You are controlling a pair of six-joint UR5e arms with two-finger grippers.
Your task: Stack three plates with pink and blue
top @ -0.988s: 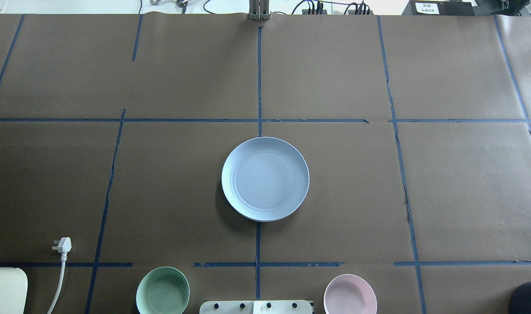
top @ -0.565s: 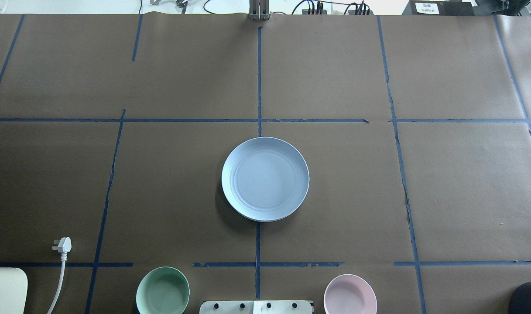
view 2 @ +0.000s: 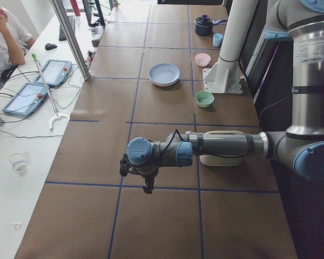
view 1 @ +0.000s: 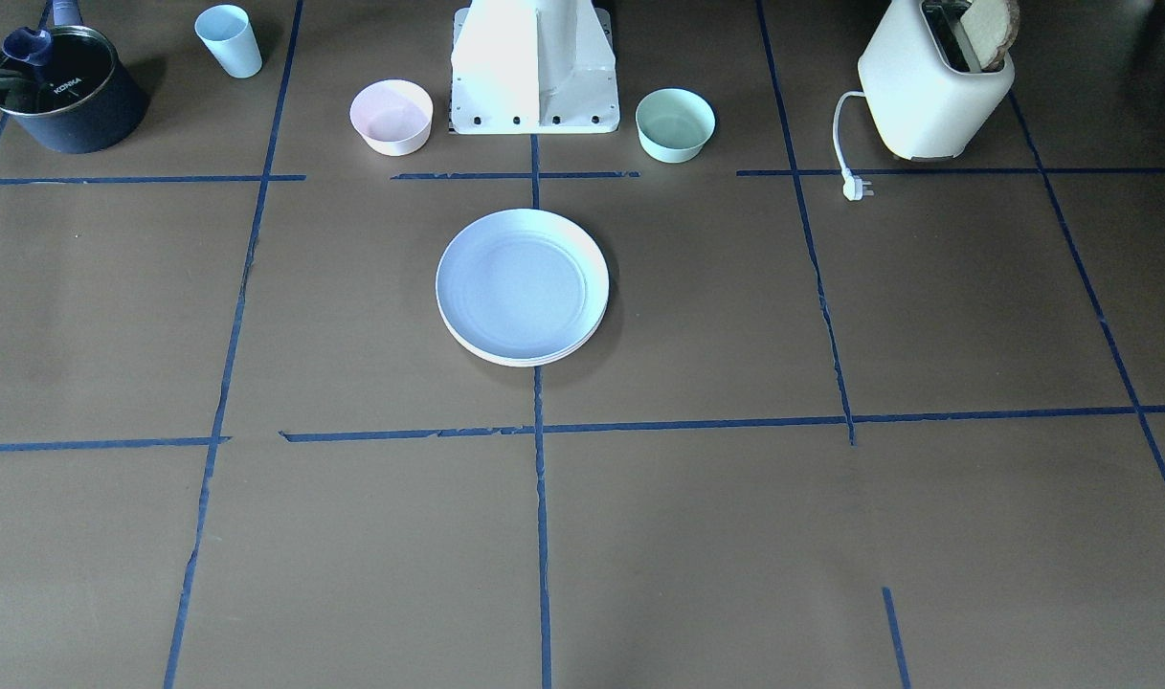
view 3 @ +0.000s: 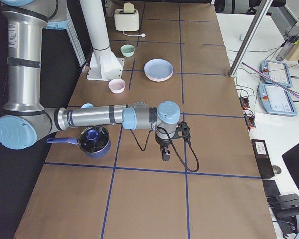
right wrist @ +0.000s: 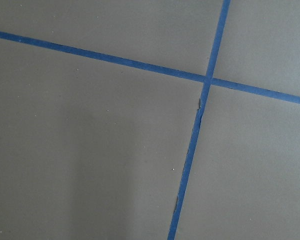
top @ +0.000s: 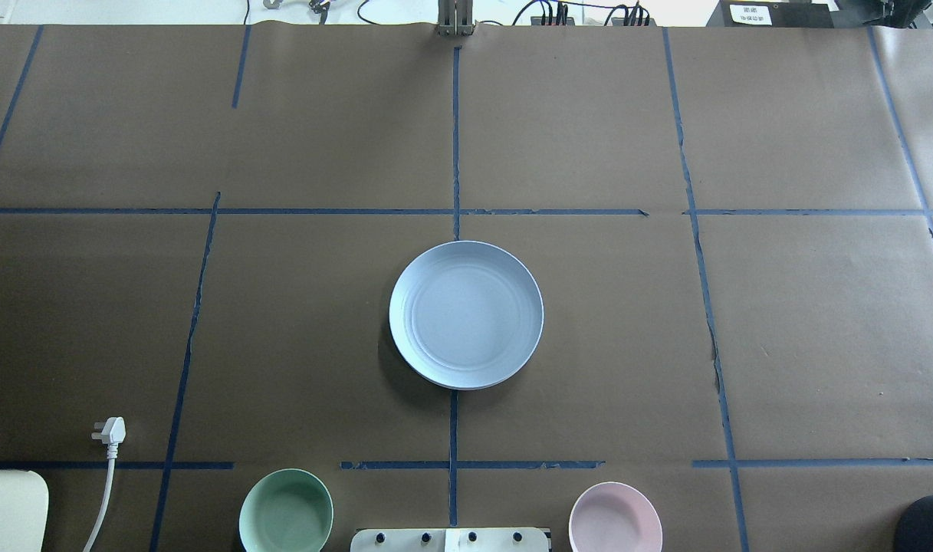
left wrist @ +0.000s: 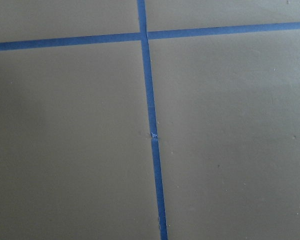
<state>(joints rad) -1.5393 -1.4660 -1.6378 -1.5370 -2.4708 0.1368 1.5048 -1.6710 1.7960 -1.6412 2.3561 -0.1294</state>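
The pale blue plate (top: 466,314) lies on top of a stack at the table's middle, also seen in the front view (view 1: 522,285). A cream plate's rim (view 1: 525,362) shows under it at the stack's front edge. The pink plate does not show; it is hidden or out of view. My left gripper (view 2: 147,189) hangs over bare table far from the stack, seen only in the exterior left view. My right gripper (view 3: 165,155) does the same at the other end, seen only in the exterior right view. Both are open. Both wrist views show only brown paper and blue tape.
A mint bowl (top: 286,510) and a small pink bowl (top: 615,517) flank the robot base (view 1: 534,67). A toaster (view 1: 931,91) with its loose plug (top: 111,431) stands on my left. A dark pot (view 1: 60,91) and a pale blue cup (view 1: 229,40) stand on my right.
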